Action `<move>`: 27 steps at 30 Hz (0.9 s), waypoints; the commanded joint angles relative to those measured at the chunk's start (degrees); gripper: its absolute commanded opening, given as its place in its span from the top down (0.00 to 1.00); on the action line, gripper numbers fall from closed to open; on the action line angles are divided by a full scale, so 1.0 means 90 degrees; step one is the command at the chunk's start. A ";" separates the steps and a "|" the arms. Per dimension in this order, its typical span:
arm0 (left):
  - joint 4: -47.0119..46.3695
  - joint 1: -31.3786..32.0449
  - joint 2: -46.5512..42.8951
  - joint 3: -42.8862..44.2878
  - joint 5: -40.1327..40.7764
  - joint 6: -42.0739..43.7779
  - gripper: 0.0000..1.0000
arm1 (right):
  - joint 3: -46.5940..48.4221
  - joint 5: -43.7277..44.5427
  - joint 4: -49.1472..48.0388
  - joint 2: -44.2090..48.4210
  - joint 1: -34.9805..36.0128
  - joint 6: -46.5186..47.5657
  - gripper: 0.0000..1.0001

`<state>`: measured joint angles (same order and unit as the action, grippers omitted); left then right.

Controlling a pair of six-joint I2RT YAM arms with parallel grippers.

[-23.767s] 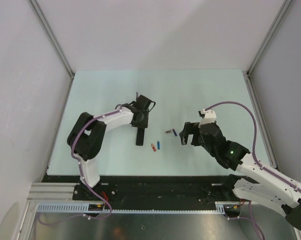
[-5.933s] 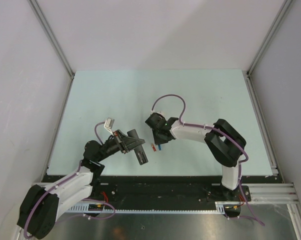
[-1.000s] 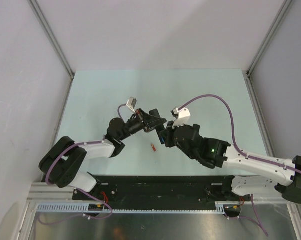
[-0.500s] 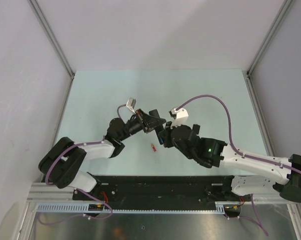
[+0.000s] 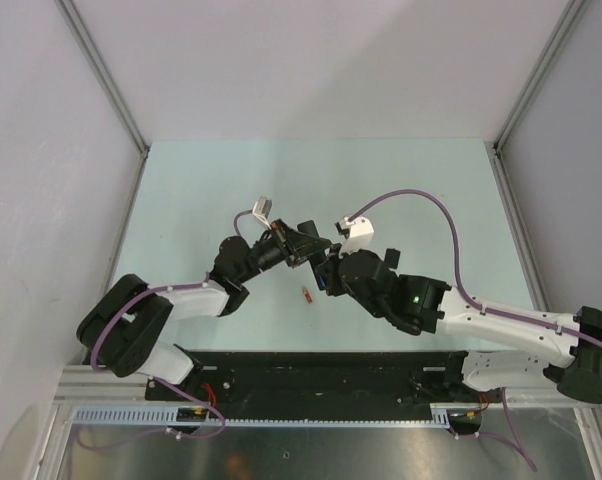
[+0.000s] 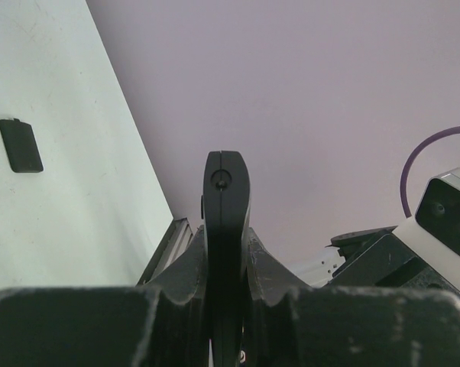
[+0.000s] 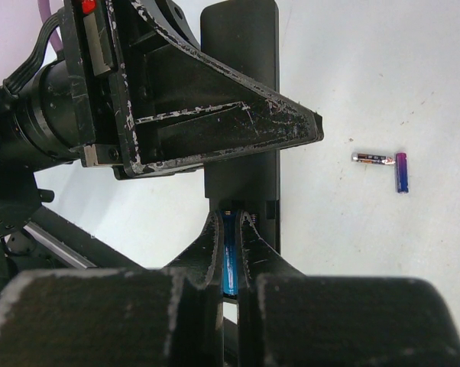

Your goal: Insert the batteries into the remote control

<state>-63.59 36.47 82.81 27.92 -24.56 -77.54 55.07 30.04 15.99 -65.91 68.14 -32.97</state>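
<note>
- Right wrist view, centre frame: my right gripper (image 7: pixel 230 229) is pinched tight on a blue battery (image 7: pixel 229 267), whose tip is at the remote control (image 7: pixel 241 30)'s recessed slot.
- Mid-frame from above, my left gripper (image 5: pixel 303 246) clamps the remote edge-on.
- Two loose batteries (image 7: pixel 401 172) lie at right on the table (image 5: pixel 201 180).
- A red-orange battery (image 5: pixel 306 293) sits just below the grippers.
- A black cover (image 6: pixel 20 145) lies upper left in the left wrist view.

Robot lab cell: plain enclosure walls (image 5: pixel 321 60), aluminium framing (image 5: pixel 103 75).
</note>
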 commanded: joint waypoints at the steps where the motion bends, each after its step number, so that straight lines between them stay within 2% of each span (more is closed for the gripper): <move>1: -0.0893 -0.0009 -0.0294 0.0149 0.0355 -0.0193 1.00 | 0.0160 -0.0447 0.0391 -0.0069 0.0095 -0.0145 1.00; 7: -0.0893 -0.0009 -0.0265 0.0179 0.0307 -0.0184 1.00 | 0.0209 -0.0448 0.0421 -0.0118 0.0095 -0.0126 0.98; 14: -0.0893 0.0001 -0.0197 0.0198 0.0258 -0.0203 1.00 | 0.0317 -0.0321 0.0518 -0.0099 0.0095 -0.0155 0.85; 27: -0.0893 -0.0009 -0.0138 0.0189 0.0238 -0.0213 1.00 | 0.0561 0.0041 0.0665 -0.0118 0.0085 -0.0165 0.71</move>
<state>-65.89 36.47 82.83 27.88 -23.99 -78.04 57.58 29.54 19.73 -66.39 68.51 -33.82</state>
